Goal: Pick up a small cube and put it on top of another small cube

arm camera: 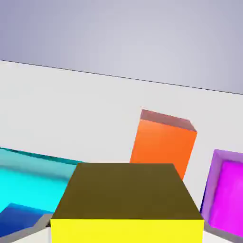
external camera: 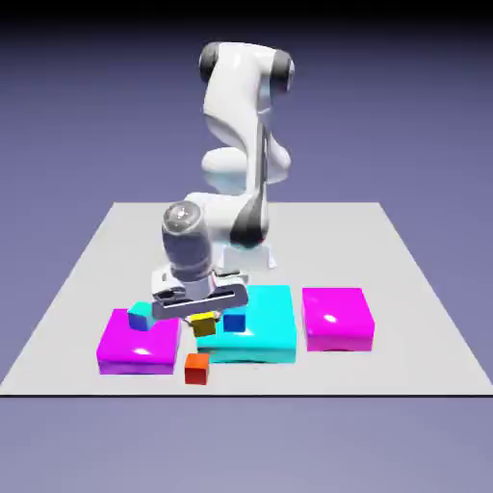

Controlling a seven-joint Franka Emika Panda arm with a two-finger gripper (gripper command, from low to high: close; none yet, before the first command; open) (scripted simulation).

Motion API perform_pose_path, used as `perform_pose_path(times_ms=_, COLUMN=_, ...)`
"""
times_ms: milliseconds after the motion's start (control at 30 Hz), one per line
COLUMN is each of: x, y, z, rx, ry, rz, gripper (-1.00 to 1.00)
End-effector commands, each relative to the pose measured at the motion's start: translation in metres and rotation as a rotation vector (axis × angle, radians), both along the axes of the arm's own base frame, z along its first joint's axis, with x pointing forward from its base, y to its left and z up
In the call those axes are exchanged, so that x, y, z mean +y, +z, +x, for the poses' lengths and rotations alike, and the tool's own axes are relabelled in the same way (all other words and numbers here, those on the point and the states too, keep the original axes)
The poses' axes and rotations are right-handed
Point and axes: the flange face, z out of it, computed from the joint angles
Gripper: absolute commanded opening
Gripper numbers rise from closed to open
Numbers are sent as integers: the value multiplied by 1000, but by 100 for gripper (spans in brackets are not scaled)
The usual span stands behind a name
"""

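The red-orange cube [external camera: 196, 370] is sitting closest to the camera, out on the counter [external camera: 404, 361]. Just behind it, the hand [external camera: 203, 324] is gripping the small yellow cube [arm camera: 126, 192], right by the cyan block's [external camera: 274, 347] left edge in the exterior view. A blue cube's [external camera: 234, 320] resting on that block, and a teal one [external camera: 142, 316] is sitting on the purple block [external camera: 140, 351].

On the pale table [external camera: 414, 356] I see a cyan block [external camera: 272, 323] between two magenta blocks [external camera: 335, 313], its far-left corner seemingly hidden.
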Motion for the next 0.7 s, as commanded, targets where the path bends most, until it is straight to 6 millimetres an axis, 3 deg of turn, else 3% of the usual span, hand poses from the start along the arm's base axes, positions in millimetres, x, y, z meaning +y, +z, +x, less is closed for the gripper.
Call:
perform_pose_path(times_ms=0, x=8, y=8, z=-6, rx=-2, ry=2, rz=-11, gripper=-100)
perform_pose_path(times_ms=200, x=50, y=56, z=-46, rx=-33, ry=8, rz=-102, gripper=-100)
perform_pose_path(times_ms=267, x=51, y=57, z=-47, rx=-34, ry=8, rz=-104, gripper=-100)
perform_pose_path(times_ms=400, x=49, y=-5, z=-55, rx=-34, ry=8, rz=-104, gripper=-100)
perform_pose_path(times_ms=433, x=49, y=-12, z=-57, rx=-34, ry=8, rz=-104, gripper=-100)
perform_pose_path(times_ms=467, x=49, y=-12, z=-57, rx=-34, ry=8, rz=-104, gripper=100)
perform_pose_path(times_ms=500, x=49, y=-12, z=-57, rx=-34, ry=8, rz=-104, gripper=100)
perform_pose_path(times_ms=633, x=50, y=49, z=-47, rx=-34, ry=8, rz=-104, gripper=100)
perform_pose_path(times_ms=667, x=51, y=57, z=-47, rx=-34, ry=8, rz=-104, gripper=100)
